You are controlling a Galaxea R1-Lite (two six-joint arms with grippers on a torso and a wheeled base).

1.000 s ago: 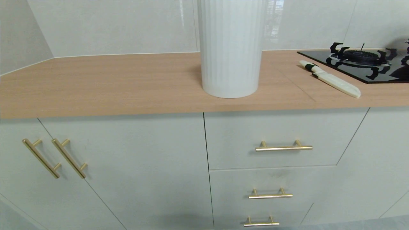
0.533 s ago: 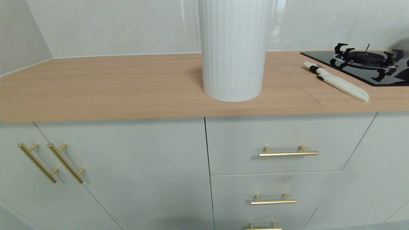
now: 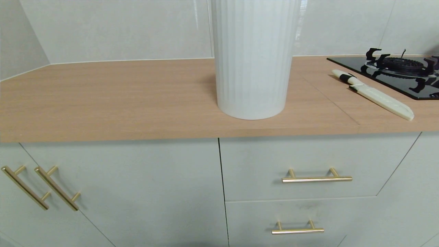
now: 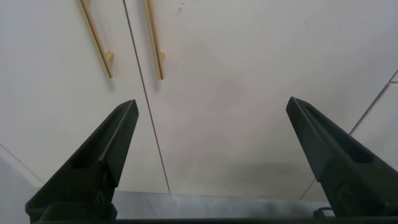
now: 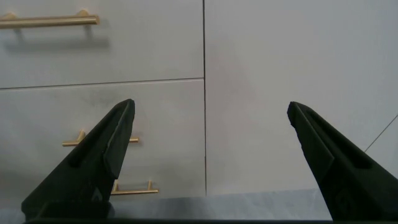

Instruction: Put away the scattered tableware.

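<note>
A cream-bladed knife point(image 3: 372, 94) with a white and black handle lies on the wooden counter point(image 3: 120, 99) at the right, beside the black hob point(image 3: 394, 73). A tall white ribbed container point(image 3: 253, 58) stands near the counter's middle, close to its front edge. My left gripper point(image 4: 211, 109) hangs open low in front of the white cabinet doors point(image 4: 205, 99) with nothing between its fingers. My right gripper point(image 5: 211, 112) is open too, facing the drawer fronts point(image 5: 99, 93) below the counter, and holds nothing.
Gold bar handles sit on the cabinet doors point(image 3: 56, 188) at the left and on the drawers point(image 3: 317, 178) under the container. A burner grate point(image 3: 401, 63) stands on the hob. The wall tiles close off the counter's back.
The whole head view has shifted: counter, container and knife sit lower and larger in the picture, so the camera has moved closer. Nothing on the counter has moved.
</note>
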